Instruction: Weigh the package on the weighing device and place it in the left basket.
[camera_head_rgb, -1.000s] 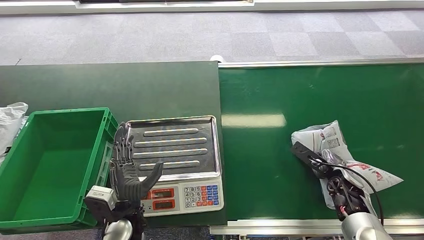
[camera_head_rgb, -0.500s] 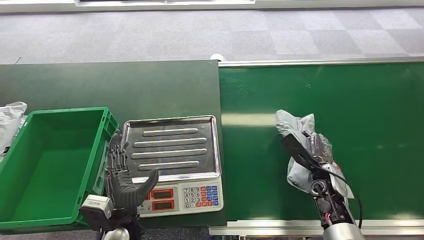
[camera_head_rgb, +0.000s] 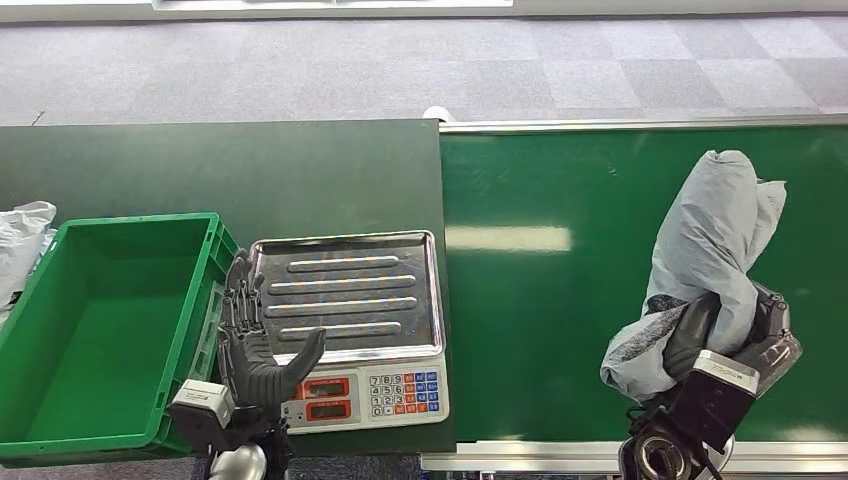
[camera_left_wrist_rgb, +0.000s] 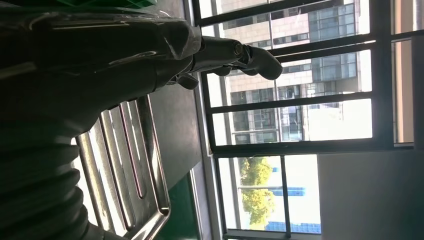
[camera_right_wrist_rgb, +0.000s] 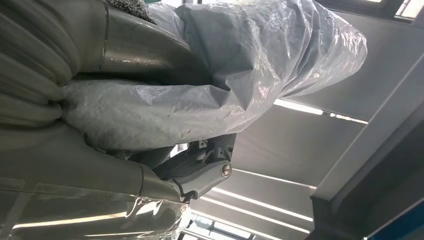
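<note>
Green basket at far left, on the dark table. Left hand holds nothing, fingers spread, palm up at the scale's near-left corner. Steel tray bare. Right hand grips the grey package, raised upright above the green conveyor belt, well apart from the scale.
</note>
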